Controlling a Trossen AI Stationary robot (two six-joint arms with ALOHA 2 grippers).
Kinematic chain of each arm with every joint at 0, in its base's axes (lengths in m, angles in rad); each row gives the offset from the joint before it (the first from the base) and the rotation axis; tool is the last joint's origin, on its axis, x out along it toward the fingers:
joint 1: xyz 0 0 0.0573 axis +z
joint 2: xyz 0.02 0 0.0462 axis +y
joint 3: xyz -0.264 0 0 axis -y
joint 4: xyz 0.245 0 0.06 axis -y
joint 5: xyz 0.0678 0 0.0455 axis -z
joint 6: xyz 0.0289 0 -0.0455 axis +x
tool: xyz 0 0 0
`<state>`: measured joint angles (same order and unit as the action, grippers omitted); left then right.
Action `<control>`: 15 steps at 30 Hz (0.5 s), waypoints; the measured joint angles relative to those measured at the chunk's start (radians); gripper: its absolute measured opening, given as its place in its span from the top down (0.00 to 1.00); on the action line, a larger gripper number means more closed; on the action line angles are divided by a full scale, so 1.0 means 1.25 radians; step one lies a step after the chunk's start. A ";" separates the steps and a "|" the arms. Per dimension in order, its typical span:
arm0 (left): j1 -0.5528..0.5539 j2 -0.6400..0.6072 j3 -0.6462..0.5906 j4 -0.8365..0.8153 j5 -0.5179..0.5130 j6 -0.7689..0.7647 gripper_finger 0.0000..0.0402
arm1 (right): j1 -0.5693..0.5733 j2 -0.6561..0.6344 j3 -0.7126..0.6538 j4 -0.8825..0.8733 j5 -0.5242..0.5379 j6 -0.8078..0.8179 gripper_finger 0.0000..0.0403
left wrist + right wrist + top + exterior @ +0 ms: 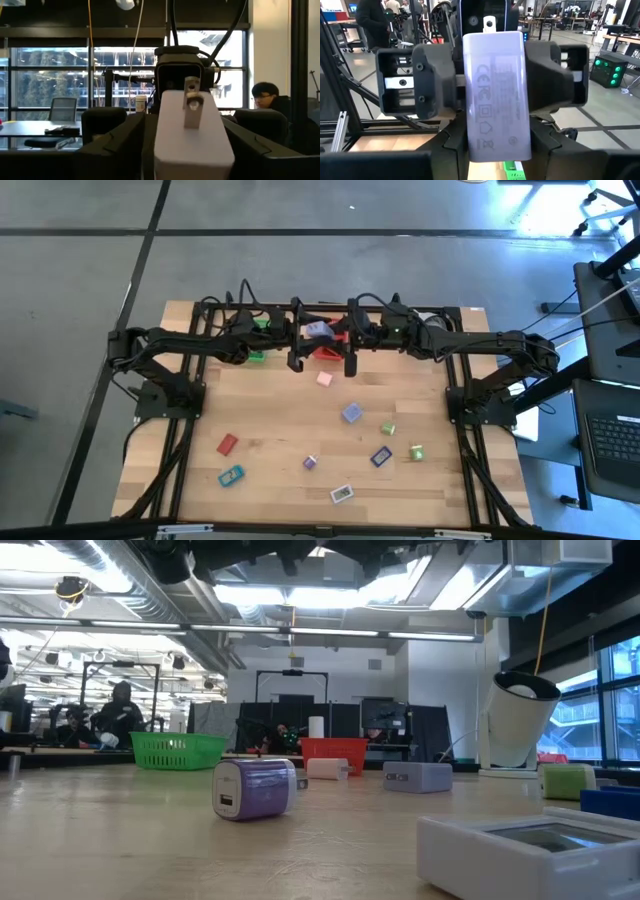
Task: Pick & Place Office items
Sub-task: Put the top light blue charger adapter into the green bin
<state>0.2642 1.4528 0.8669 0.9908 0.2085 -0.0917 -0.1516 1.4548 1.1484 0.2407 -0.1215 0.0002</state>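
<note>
Handover high at the frame's top centre: we see the lavender charger block clamped by the right pincer, while the left pincer brackets it, grip unclear. Other items lie scattered on the bench below.

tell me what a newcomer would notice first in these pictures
Both arms meet in mid-air over the table's far edge, the left tool and the right tool on one lavender charger block held between them. Below them sit the red basket and the green basket, and small coloured items lie scattered across the wooden table nearer the camera.
</note>
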 joint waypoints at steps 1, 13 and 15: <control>0.000 0.000 0.000 0.001 0.000 0.000 0.48 | 0.000 0.000 0.000 -0.002 0.000 0.000 0.69; 0.000 0.000 0.000 -0.001 0.000 -0.002 0.68 | 0.000 0.000 0.000 -0.015 -0.001 0.018 0.69; 0.000 0.000 0.000 -0.001 0.000 -0.003 0.70 | 0.000 0.000 0.000 -0.015 -0.001 0.018 0.69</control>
<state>0.2642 1.4528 0.8669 0.9894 0.2089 -0.0952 -0.1520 1.4548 1.1484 0.2222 -0.1230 0.0227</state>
